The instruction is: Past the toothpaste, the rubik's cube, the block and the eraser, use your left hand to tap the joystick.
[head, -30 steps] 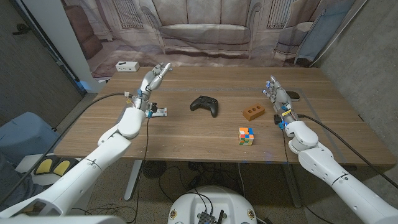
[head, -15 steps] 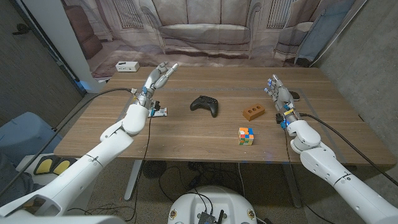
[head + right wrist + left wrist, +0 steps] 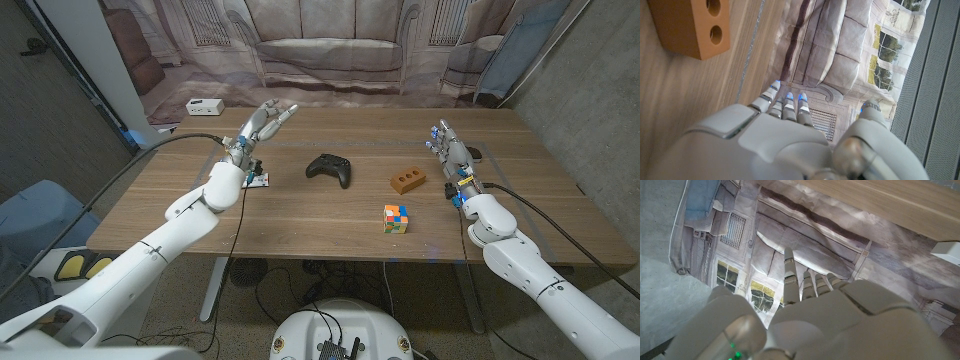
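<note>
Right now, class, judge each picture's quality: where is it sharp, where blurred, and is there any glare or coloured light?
Head view: evenly lit, sharp across the table, soft shadows under the joystick and block. Left wrist view: left hand close and blurred, green light near its base. Right wrist view: right hand soft, blue glints on its fingers, block sharper.

No readable text, brand, number or sign anywhere. Possibly print on the small flat pack point(image 3: 256, 180) by the left hand point(image 3: 262, 124), but too small to make out. Plain colour squares on the rubik's cube point(image 3: 396, 218), bare faces on the block point(image 3: 407, 180) and the black joystick point(image 3: 329, 169), a white box point(image 3: 204, 106) with dark marks at the table's far edge.
</note>
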You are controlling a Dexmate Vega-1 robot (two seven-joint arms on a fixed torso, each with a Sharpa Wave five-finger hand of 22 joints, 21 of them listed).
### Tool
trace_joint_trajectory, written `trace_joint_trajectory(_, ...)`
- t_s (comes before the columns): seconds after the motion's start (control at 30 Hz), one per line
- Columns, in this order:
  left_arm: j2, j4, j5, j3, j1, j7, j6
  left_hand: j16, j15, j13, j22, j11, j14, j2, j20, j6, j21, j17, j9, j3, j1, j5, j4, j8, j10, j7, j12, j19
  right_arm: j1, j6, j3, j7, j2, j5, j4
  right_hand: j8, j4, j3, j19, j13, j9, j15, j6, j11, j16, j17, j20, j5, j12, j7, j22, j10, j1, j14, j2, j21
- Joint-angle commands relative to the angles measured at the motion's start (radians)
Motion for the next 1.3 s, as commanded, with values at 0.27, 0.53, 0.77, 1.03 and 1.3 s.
trace_joint_trajectory(0.27,0.021,-0.042,0.124,0.071,-0.064,-0.008,0.169,0.001,-0.002,0.002,0.002,-0.008,-0.003,0.013,0.01,0.009,-0.001,0.004,0.006,-0.003,0.004,-0.004,-0.007,-0.006,0.002,0.004,0.002,-0.005,-0.013,0.009,0.004,0.007,0.006,0.016,0.003,0.004,-0.004,0.003,0.005,0.006,0.005,0.008,0.003,0.008,0.003,0.006,0.006,0.0,-0.001,-0.001,0.002,-0.003,-0.001,0.0,0.009,0.003)
trace_joint_trajectory(0.53,0.037,-0.051,0.158,0.098,-0.099,-0.047,0.22,0.0,-0.002,0.002,0.002,-0.011,-0.004,0.013,0.012,0.016,-0.002,0.004,0.006,-0.004,0.003,-0.004,-0.007,-0.008,0.001,0.007,0.002,-0.007,-0.016,0.009,0.002,0.003,0.01,0.016,0.001,0.004,-0.004,0.002,0.004,0.006,0.005,0.009,0.003,0.011,0.002,0.006,0.008,0.0,-0.001,0.0,0.002,-0.003,-0.001,-0.001,0.01,0.002)
trace_joint_trajectory(0.77,0.051,-0.067,0.173,0.115,-0.121,-0.085,0.24,0.0,-0.003,0.002,0.002,-0.006,-0.004,0.013,0.015,0.023,-0.003,0.004,0.007,-0.006,0.001,-0.005,-0.007,-0.009,0.003,0.006,0.002,-0.011,-0.023,0.009,0.004,-0.008,0.009,0.01,-0.008,0.004,-0.004,0.002,0.003,0.006,0.005,0.011,0.004,0.011,0.002,0.006,0.009,0.0,-0.001,-0.002,0.002,-0.003,-0.001,-0.001,0.01,0.001)
trace_joint_trajectory(1.03,0.062,-0.08,0.2,0.143,-0.162,-0.143,0.265,0.003,0.006,0.002,0.002,0.002,0.002,0.013,0.009,0.04,-0.001,0.004,0.007,-0.008,-0.002,-0.005,-0.006,-0.008,0.006,0.008,0.003,-0.008,-0.028,0.008,0.006,-0.012,0.004,0.004,-0.019,0.004,-0.004,0.001,0.002,0.006,0.005,0.013,0.004,0.011,0.002,0.007,0.011,0.0,-0.002,-0.003,0.002,-0.004,-0.002,-0.001,0.01,0.001)
trace_joint_trajectory(1.3,0.077,-0.099,0.253,0.18,-0.204,-0.216,0.315,0.004,0.018,0.002,0.002,0.021,0.008,0.011,0.0,0.044,0.001,0.004,0.008,-0.013,-0.007,-0.005,-0.005,-0.016,0.014,0.002,0.005,-0.003,-0.033,0.01,0.007,-0.015,0.004,0.001,-0.022,0.004,-0.003,0.001,0.002,0.006,0.005,0.013,0.004,0.011,0.002,0.007,0.012,0.0,-0.001,-0.003,0.002,-0.002,-0.003,-0.001,0.011,0.0)
